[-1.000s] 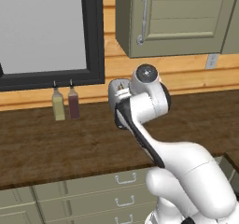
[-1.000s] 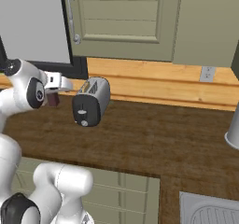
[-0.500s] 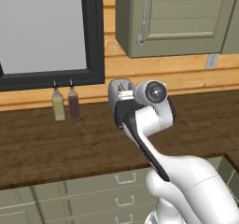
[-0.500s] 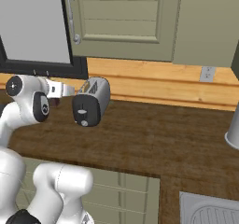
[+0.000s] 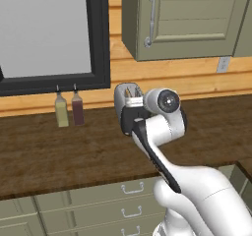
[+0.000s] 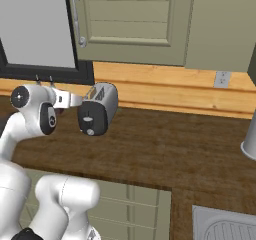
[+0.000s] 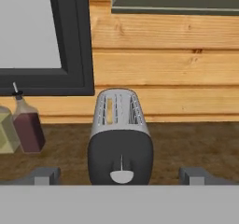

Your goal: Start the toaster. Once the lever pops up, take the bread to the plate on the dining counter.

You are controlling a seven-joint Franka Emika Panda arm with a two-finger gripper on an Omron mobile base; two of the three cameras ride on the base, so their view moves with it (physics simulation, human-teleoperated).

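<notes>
The silver toaster (image 7: 120, 125) stands on the dark wooden worktop against the plank wall, its black face turned toward me. It also shows at toaster (image 6: 99, 108) and half hidden behind my hand at toaster (image 5: 124, 93). A tan slice of bread (image 7: 109, 110) sits down in its left slot. On the black face, a thin vertical slot for the lever (image 7: 122, 162) runs above the white dial (image 7: 121, 176). My gripper (image 7: 120, 177) is open, level with the face and just short of it, one fingertip to each side. The plate and the dining counter are out of view.
Two slim bottles (image 5: 69, 110) stand left of the toaster under a black-framed window (image 5: 98, 38). Grey-green cabinets (image 6: 135, 19) hang above. A grey vessel (image 6: 250, 143) and a sink (image 6: 225, 228) lie far right. Drawers (image 5: 98, 205) front the worktop.
My arm has come down and carried the open hand lower in front of the toaster's black face. The toaster and the bottles have stayed put.
</notes>
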